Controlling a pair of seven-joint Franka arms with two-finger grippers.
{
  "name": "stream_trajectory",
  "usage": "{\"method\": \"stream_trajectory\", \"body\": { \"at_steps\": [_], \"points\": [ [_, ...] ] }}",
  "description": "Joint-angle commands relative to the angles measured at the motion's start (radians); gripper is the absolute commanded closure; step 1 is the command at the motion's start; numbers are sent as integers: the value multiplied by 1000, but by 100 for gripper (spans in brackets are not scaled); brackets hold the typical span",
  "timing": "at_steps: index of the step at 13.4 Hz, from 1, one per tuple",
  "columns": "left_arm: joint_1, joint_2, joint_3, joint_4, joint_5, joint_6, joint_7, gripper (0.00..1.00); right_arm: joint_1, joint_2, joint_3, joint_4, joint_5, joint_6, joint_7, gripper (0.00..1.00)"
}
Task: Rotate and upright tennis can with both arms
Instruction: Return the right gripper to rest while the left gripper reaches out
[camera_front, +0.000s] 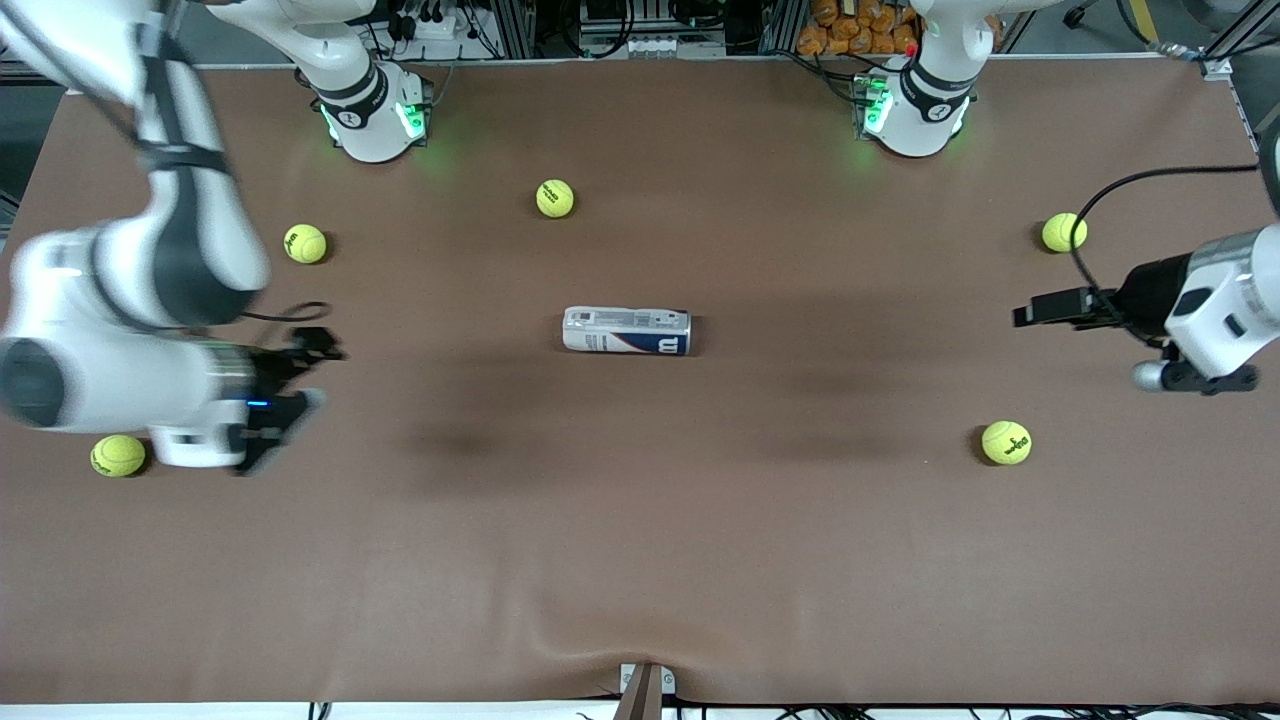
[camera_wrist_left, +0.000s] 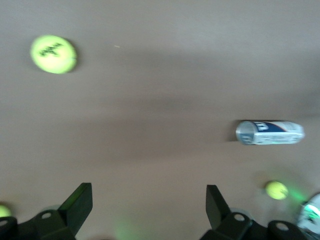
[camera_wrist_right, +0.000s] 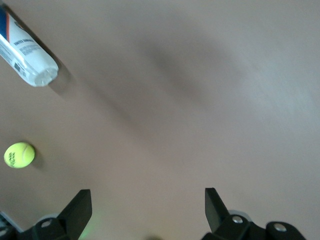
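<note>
The tennis can (camera_front: 627, 331) lies on its side in the middle of the brown table, navy "W" end toward the left arm's end. It also shows in the left wrist view (camera_wrist_left: 270, 133) and the right wrist view (camera_wrist_right: 25, 50). My right gripper (camera_front: 315, 375) is open and empty, over the table toward the right arm's end, well apart from the can; its open jaws show in its wrist view (camera_wrist_right: 148, 202). My left gripper (camera_front: 1030, 310) is open and empty over the left arm's end, also well apart from the can (camera_wrist_left: 149, 200).
Several yellow-green tennis balls lie scattered: one (camera_front: 555, 198) near the bases, one (camera_front: 305, 243) and one (camera_front: 118, 455) toward the right arm's end, one (camera_front: 1064, 232) and one (camera_front: 1006, 442) toward the left arm's end. The arm bases (camera_front: 375, 115) (camera_front: 915, 105) glow green.
</note>
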Motion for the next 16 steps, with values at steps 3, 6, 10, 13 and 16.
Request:
{"method": "stream_trajectory", "body": {
  "at_steps": [3,6,10,13,16],
  "points": [
    [-13,101,-12,6,-194,-15,18,0,-77,-194,16,-38,17,-151,139,0],
    [-15,144,-46,-14,-271,-10,88,0,-67,-310,-12,-95,3,-241,345,0],
    [-15,170,-66,-71,-389,18,103,0,-31,-389,-81,-97,-43,-268,411,0],
    [-15,243,-78,-86,-459,41,209,0,-62,-380,-79,-50,-78,-270,414,0],
    [-13,343,-78,-124,-630,47,392,0,-67,-380,-79,-40,-81,-268,420,0]
  ]
}}
